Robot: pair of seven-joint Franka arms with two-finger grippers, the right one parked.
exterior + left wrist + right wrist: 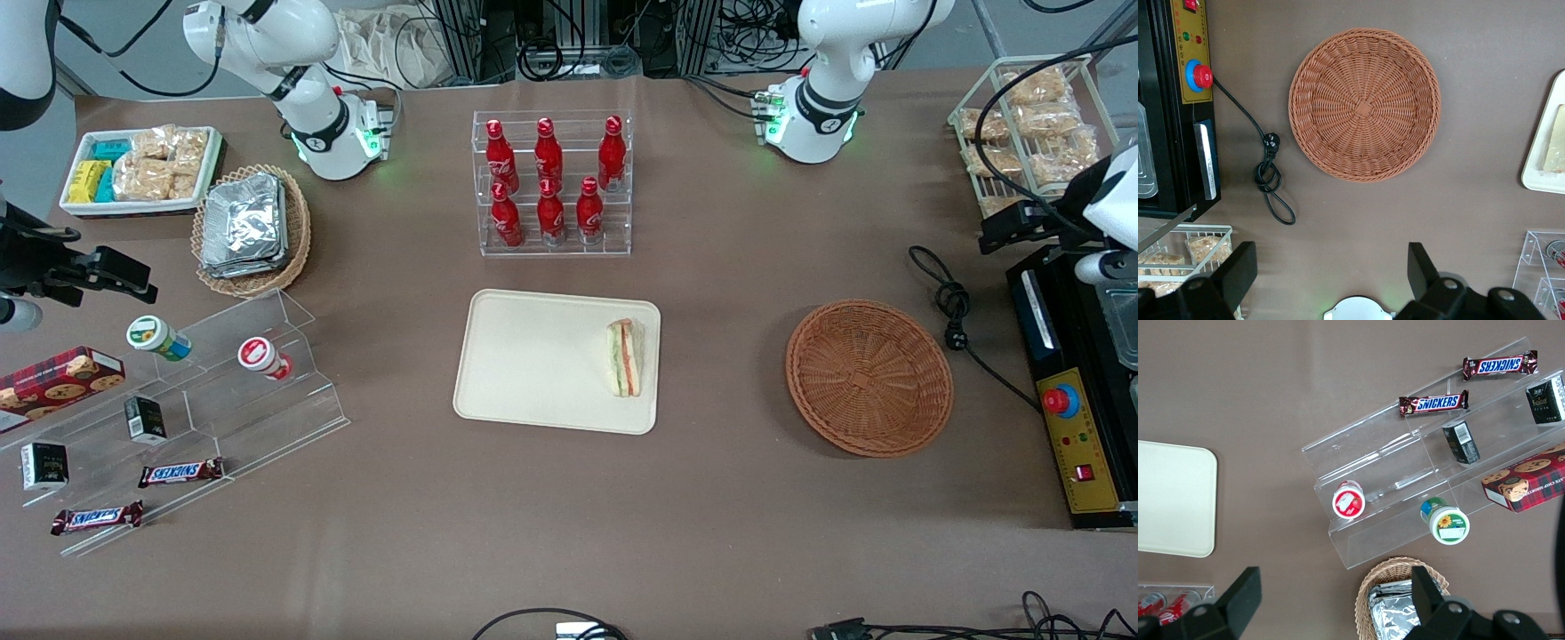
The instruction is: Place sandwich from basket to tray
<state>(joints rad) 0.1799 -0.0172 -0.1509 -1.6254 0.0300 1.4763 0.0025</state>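
Lying on tray (533,356), sandwich (625,357) well apart from empty, spread hand (1331,273).

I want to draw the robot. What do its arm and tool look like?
The working arm is smooth, rounded and white, with a black ring, a small black mark and green lights at its base, where black cables plug in. Its tool, up by the white rack of bagged bread, has two black, blocky fingers, spread open.
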